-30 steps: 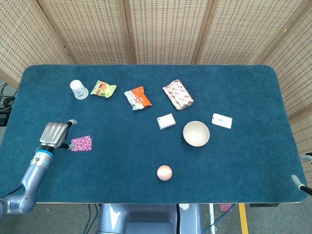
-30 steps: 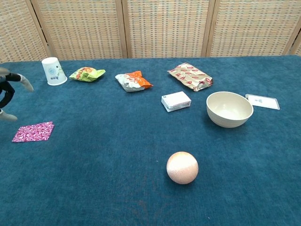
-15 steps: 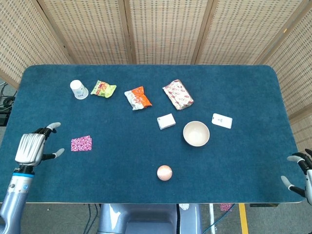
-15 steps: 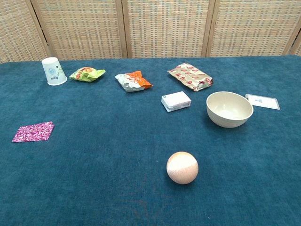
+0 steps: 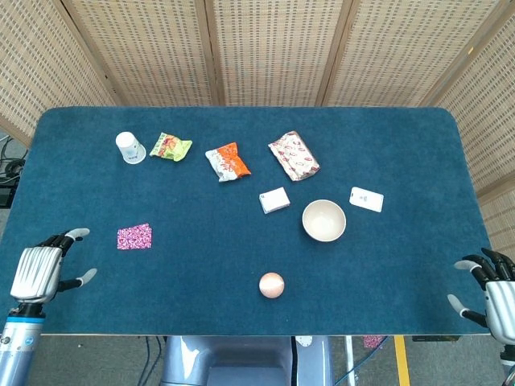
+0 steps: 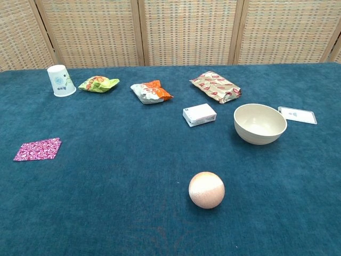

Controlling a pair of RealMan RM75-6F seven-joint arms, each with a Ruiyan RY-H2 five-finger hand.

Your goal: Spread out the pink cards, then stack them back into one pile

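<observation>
The pink cards point(image 5: 134, 236) lie in one pile on the blue table, at its left side; the chest view shows the pink cards point(image 6: 38, 149) flat but slightly askew. My left hand point(image 5: 42, 271) hovers at the table's front left corner, well left of the pile, fingers apart and holding nothing. My right hand point(image 5: 492, 296) is at the front right corner, off the table's edge, fingers spread and empty. Neither hand shows in the chest view.
A white paper cup point(image 5: 129, 148), a green snack bag point(image 5: 170, 146), an orange bag point(image 5: 228, 162) and a red-patterned packet point(image 5: 293, 156) line the back. A small white box point(image 5: 274, 200), a cream bowl point(image 5: 323, 220), a white card point(image 5: 366, 199) and a peach ball point(image 5: 271, 285) sit mid-table.
My left hand has drawn back from beside the pink pile toward the front left corner. My right hand has moved further into view at the front right corner. The cards have not moved.
</observation>
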